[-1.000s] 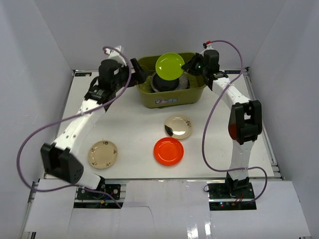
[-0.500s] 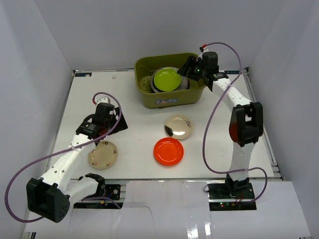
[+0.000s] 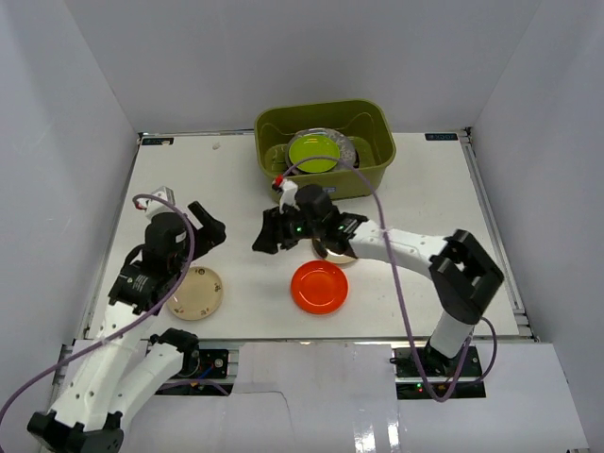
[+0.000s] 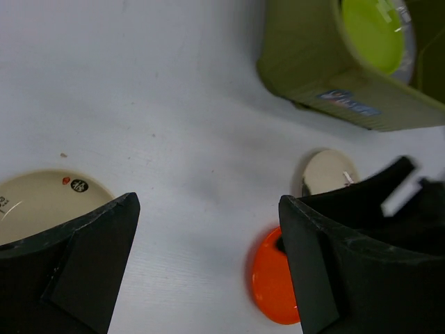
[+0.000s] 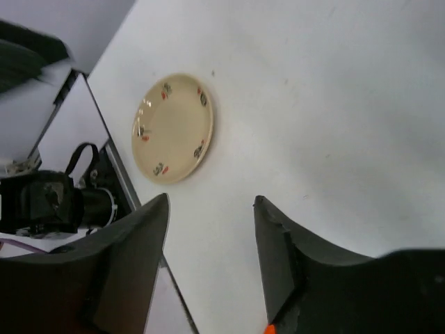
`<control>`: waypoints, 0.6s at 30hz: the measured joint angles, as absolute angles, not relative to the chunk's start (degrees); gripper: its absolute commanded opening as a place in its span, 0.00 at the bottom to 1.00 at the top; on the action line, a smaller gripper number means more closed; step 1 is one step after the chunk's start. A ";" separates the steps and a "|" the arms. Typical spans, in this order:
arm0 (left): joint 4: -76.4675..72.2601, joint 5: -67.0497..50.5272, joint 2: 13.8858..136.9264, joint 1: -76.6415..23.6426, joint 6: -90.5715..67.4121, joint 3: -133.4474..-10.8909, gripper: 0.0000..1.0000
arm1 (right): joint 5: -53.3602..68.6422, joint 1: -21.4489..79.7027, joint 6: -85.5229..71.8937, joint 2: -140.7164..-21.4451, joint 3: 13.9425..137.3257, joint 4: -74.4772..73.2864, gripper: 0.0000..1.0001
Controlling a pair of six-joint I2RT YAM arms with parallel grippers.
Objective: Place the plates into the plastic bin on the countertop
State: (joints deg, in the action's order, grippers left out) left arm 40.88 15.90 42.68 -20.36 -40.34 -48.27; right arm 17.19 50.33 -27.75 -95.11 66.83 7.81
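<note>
The olive plastic bin [image 3: 376, 175] stands at the back of the white countertop [image 3: 217, 184], with a lime green plate [image 3: 315, 151] on top of the stack inside. An orange-red plate [image 3: 319, 287] and a beige plate [image 3: 195, 293] lie on the near half. A cream plate [image 3: 337, 251] is mostly hidden under my right arm. My right gripper [image 3: 264, 238] hangs open over bare table left of it, holding nothing [image 5: 211, 200]. My left gripper [image 3: 209, 229] is open above the beige plate [image 4: 42, 202], empty [image 4: 207, 202].
Grey walls close in the table on three sides, and thin metal rails [image 3: 491, 226] run along its edges. Purple cables loop from both arms. The orange-red plate [image 4: 271, 278] and the bin [image 4: 327, 83] show ahead in the left wrist view.
The lime green plate left my right gripper and now lies in the bin. My right arm swung down to mid-table with its jaws open. The left arm drew back toward the near left.
</note>
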 measured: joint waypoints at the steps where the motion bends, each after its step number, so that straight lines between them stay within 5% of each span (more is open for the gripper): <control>1: 40.62 15.88 41.15 -20.36 -40.29 -48.95 0.92 | 17.26 52.31 -28.08 -97.78 67.13 8.01 0.67; 12: 40.88 14.33 34.30 -20.36 -38.28 -53.80 0.92 | 23.62 61.69 -38.65 -124.86 79.26 14.00 0.63; 16: 41.10 12.91 31.64 -20.36 -38.48 -52.07 0.92 | 25.36 62.76 -44.38 -129.19 82.41 18.15 0.47; 18: 41.25 12.47 30.52 -20.36 -38.63 -50.92 0.92 | 25.80 62.89 -46.19 -131.37 84.68 18.52 0.25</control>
State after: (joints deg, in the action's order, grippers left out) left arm 41.25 12.47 30.52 -20.36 -38.63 -50.92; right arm 25.80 62.89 -46.19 -131.37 84.68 18.52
